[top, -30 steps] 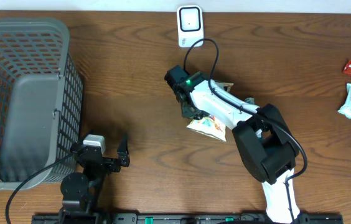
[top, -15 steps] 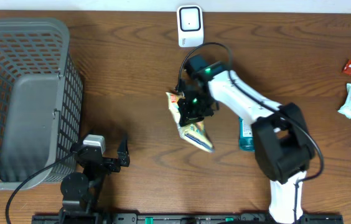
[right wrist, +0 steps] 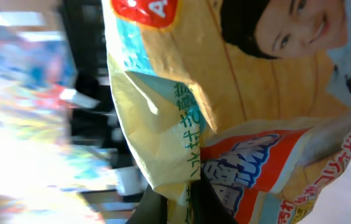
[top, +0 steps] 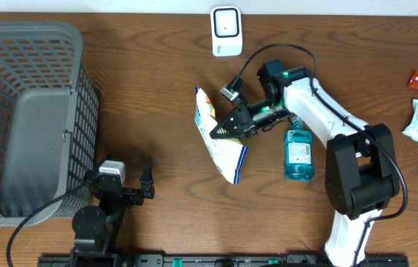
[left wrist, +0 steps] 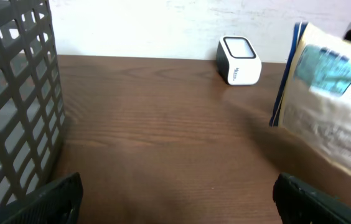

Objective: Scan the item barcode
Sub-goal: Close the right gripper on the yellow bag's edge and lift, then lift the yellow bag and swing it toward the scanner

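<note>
Overhead, right gripper [top: 215,133] pinching cleaning-wipes pack [top: 224,153] edge, apparently aloft, left gripper [top: 130,178] wide.

left gripper [top: 120,178]: jaws wide, parked | right gripper [top: 220,131]: clamped shut, arm outstretched

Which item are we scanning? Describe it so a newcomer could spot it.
On the wooden table, look right of the grey basket and in front of the white scanner at the far edge. There the right gripper pinches the cleaning-wipes pack. Unlike the blue bottle lying beside it, it is a flat yellow-and-white pouch with blue trim.
</note>
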### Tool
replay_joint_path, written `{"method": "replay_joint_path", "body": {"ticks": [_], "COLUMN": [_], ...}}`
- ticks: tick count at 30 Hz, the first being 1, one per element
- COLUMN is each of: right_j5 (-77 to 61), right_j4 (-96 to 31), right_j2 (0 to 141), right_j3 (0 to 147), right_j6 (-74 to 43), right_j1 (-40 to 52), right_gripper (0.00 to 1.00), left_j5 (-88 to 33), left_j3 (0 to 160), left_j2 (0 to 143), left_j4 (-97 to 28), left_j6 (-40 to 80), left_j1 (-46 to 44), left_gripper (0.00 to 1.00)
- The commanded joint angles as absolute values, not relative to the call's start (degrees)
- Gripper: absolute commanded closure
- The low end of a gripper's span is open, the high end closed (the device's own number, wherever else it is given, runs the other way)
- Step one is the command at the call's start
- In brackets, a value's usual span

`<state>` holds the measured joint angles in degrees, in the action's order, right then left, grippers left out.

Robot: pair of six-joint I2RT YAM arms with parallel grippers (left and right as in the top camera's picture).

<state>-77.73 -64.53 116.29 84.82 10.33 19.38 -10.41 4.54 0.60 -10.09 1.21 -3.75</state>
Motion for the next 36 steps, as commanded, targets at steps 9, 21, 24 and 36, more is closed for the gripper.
{"method": "replay_joint_path", "body": {"ticks": [9,21,24,36], "right_j5": [-89.5,-87.0,-86.3,-85.4], "right_j4": [-82.9,-97.5,-97.5,-97.5], "right_j2": [115.5,115.5,115.5,115.5], "right_j3": [84.6,84.5,84.5,84.5], "right_j6": [-11.0,0.0,2.9,13.7], "right_j1": [17.6,14.3,14.0,13.7], "right_gripper": [0.99,0.99,0.99,0.99], "left_j5": [-11.1,-11.1,-11.1,-11.1], "left_j3": [3.6,3.6,3.6,3.6], "left_j2": [0.3,0.3,0.3,0.3], "left_j4": [-11.4,-11.4,-11.4,-11.4], "left_j6": [0.5,0.5,0.5,0.5], "left_j1": [-3.6,-3.6,-3.6,-3.6], "left_gripper": [0.02,0.02,0.02,0.02]}}
